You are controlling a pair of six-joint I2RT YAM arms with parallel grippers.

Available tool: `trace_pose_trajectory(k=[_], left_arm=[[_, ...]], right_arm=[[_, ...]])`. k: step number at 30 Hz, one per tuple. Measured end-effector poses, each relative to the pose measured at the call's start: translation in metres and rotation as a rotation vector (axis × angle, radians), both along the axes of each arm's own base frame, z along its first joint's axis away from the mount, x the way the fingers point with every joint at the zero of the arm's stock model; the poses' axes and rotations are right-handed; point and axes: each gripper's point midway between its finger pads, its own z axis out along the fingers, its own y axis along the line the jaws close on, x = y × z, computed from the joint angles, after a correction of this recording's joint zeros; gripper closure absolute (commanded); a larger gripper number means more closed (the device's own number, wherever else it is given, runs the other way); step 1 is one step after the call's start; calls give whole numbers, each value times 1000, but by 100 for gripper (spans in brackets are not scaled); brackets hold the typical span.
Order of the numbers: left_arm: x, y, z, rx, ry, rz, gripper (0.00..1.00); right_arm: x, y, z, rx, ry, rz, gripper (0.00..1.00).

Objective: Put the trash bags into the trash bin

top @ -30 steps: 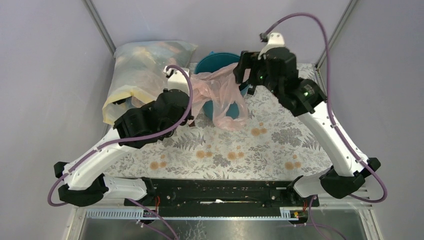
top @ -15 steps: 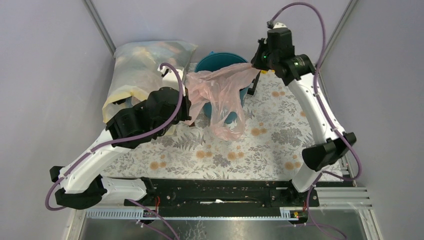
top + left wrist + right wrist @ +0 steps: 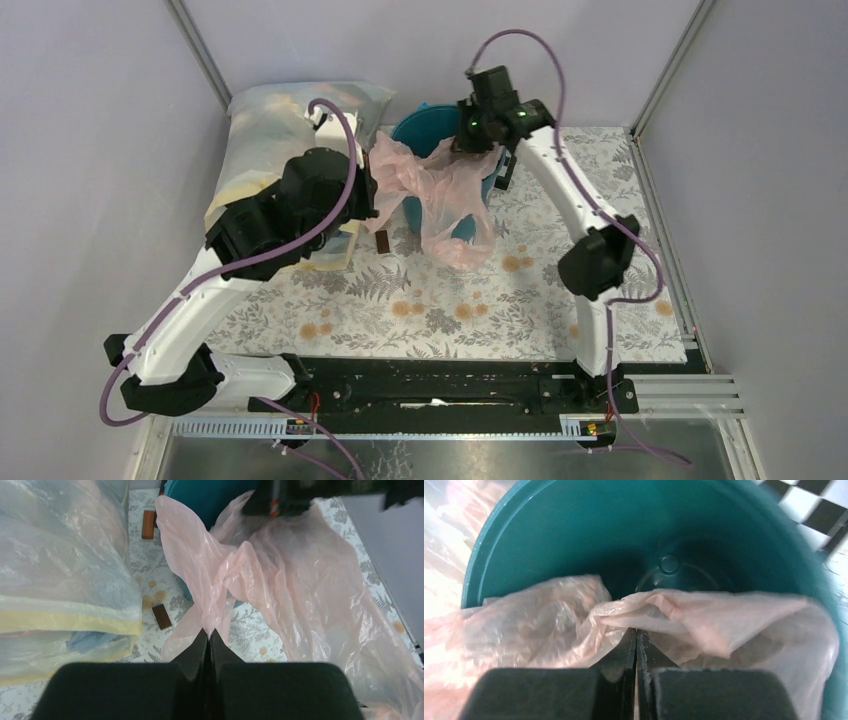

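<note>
A pale-pink trash bag point(image 3: 445, 195) hangs over the near rim of the teal trash bin point(image 3: 428, 124) and trails down onto the cloth in front. My left gripper point(image 3: 372, 186) is shut on the bag's left edge; in the left wrist view the film point(image 3: 280, 580) bunches right at the closed tips point(image 3: 208, 631), with the bin point(image 3: 210, 500) behind. My right gripper point(image 3: 468, 142) is over the bin's mouth, shut on the bag's other edge. In the right wrist view the tips point(image 3: 636, 631) pinch the film point(image 3: 704, 615) over the bin's open mouth point(image 3: 704, 535).
A big cloudy yellowish sack point(image 3: 268, 140) lies at the back left, close beside my left arm point(image 3: 60, 565). Small brown blocks point(image 3: 382, 243) point(image 3: 161, 616) point(image 3: 148, 524) lie on the floral cloth point(image 3: 450, 300). Metal frame posts point(image 3: 200, 50) stand at the back corners.
My right gripper closed on the bag's edge, then swung left over the bin's mouth. The left arm shifted slightly back with its edge.
</note>
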Motion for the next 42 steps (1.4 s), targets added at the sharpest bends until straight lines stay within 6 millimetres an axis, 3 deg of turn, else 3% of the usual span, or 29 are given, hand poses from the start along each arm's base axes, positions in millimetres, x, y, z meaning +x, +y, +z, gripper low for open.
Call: trace_pose_trajectory(k=[2,5,10,13,17,21,26,30,31,36,42], left_arm=[[7,-1,8,-7,-8,-1,100],[19,-6,17,-20,-16,-13,100],[47,-17,14,-37,6,-41,100],[70,-21,-1,-32,53,-47,100],[94,-24,-22,-29,116,-51,100],[102,-23,-28,-49,143,-66,100],[104,-23,-9,-91,107,-85,100],[104,-24,-5,-103,97,-96,100],[104,-24,-5,-104,97,-97,100],[101,-22,-2,-109,91,-99,100],[94,-18,9,-126,71,-101,100]], right_arm=[[7,25,-17,-23,9,50,100],[7,45,-50,-79,54,95,100],[12,39,-104,-201,128,93,99],[17,30,-110,-239,132,84,88],[25,23,-77,-232,48,80,68],[18,16,-7,-184,-92,91,54],[-21,4,96,-86,-291,147,32],[-66,-7,155,-18,-410,219,3],[-78,-11,164,-8,-429,243,1],[-131,-23,170,-8,-480,382,0],[-185,-39,137,-60,-525,560,0]])
